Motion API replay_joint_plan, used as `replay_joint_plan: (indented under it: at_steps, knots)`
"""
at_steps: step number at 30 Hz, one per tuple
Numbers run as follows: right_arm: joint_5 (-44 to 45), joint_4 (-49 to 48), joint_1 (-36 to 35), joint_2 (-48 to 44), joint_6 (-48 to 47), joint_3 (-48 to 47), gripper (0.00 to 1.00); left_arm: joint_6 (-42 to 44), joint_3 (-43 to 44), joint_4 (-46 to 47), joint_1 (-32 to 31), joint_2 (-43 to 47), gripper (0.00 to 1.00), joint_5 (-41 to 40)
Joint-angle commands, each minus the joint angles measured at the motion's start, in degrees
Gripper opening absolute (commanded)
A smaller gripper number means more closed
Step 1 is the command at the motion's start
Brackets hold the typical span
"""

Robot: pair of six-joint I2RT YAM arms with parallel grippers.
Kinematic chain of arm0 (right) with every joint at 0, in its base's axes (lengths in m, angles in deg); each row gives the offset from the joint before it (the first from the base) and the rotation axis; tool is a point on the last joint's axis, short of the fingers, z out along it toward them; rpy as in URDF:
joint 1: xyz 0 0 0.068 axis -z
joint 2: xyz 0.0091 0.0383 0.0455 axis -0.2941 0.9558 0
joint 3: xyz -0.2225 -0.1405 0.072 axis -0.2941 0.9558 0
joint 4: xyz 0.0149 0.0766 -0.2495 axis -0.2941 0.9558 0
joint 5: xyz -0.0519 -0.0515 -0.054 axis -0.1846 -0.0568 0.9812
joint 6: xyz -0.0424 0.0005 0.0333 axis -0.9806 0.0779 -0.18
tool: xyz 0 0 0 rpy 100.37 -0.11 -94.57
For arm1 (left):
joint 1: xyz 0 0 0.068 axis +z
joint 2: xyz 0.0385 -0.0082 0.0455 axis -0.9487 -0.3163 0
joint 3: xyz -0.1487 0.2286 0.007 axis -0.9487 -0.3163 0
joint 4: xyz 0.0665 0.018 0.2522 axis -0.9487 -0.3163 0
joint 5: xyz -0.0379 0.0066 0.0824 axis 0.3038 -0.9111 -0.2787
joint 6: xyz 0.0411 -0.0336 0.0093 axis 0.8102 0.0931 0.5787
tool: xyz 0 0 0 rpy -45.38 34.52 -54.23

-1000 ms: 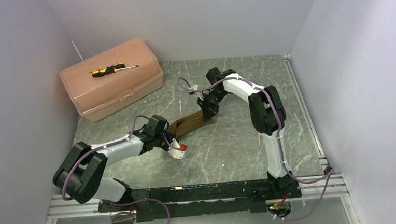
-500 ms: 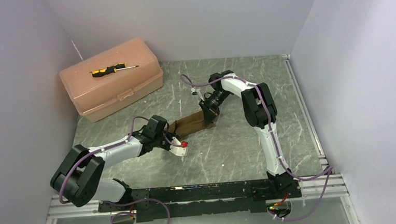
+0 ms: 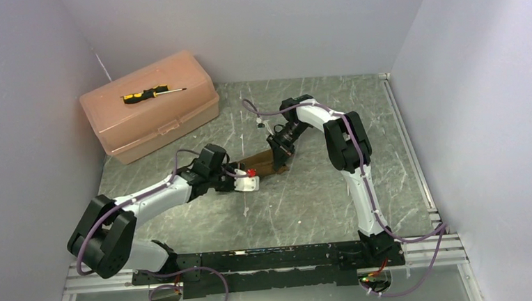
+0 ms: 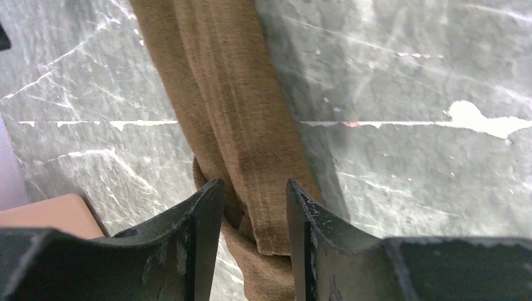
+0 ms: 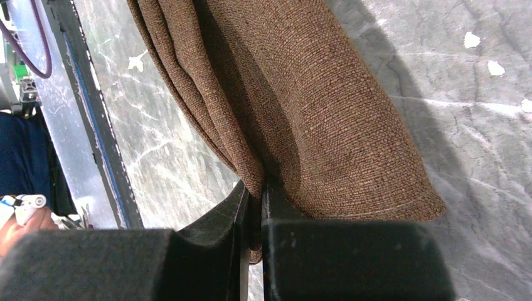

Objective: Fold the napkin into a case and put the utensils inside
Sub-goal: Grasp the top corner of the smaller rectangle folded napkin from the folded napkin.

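The brown napkin (image 3: pixel 264 163) lies as a narrow folded strip in the middle of the table. My right gripper (image 3: pixel 279 156) is shut on its far right end; in the right wrist view the fingers (image 5: pixel 254 194) pinch the folded edge of the cloth (image 5: pixel 301 100). My left gripper (image 3: pixel 251 179) is at the strip's left end. In the left wrist view its jaws (image 4: pixel 256 200) stand apart, with the cloth's end (image 4: pixel 232 113) lying between them. No utensils are in view.
A pink box (image 3: pixel 151 115) stands at the back left with a yellow-and-black screwdriver (image 3: pixel 151 93) on its lid; its corner shows in the left wrist view (image 4: pixel 44 213). Walls close in the left, back and right sides. A metal rail (image 5: pixel 94 125) runs along the table edge.
My left gripper has moved up and right, onto the napkin's left end. My right gripper has stayed shut on the other end.
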Motion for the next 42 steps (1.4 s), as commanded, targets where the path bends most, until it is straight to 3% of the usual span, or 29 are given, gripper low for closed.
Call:
replay_joint_plan:
  at_steps: [1, 8, 13, 23, 34, 42]
  knots:
    - [1.9, -3.2, -1.0, -1.4, 0.5, 1.7, 0.02, -6.4, 3.6, 2.8, -0.3, -2.5, 0.47, -0.2]
    - [2.6, -3.9, -1.3, -2.4, 1.6, 2.3, 0.02, -11.7, 9.1, 6.9, -1.1, -8.8, 0.48, -0.9]
    - [3.0, -4.5, -1.3, -4.0, 2.1, 3.3, 0.01, -9.0, 10.1, 9.3, -1.2, -13.8, 0.47, 0.6]
    - [0.8, -3.7, -1.4, -7.3, 1.3, 3.6, 0.02, -13.6, 11.3, 16.1, -0.2, -17.5, 0.46, -5.9]
    - [-4.3, -3.9, -1.6, -7.0, 3.2, 3.2, 0.01, -14.9, 13.8, 5.0, 1.1, -20.2, 0.53, -0.2]
    - [-5.8, -2.2, -2.3, -5.2, 2.6, -0.6, 0.0, -9.8, 14.7, 0.5, 2.0, -21.2, 0.43, 7.8]
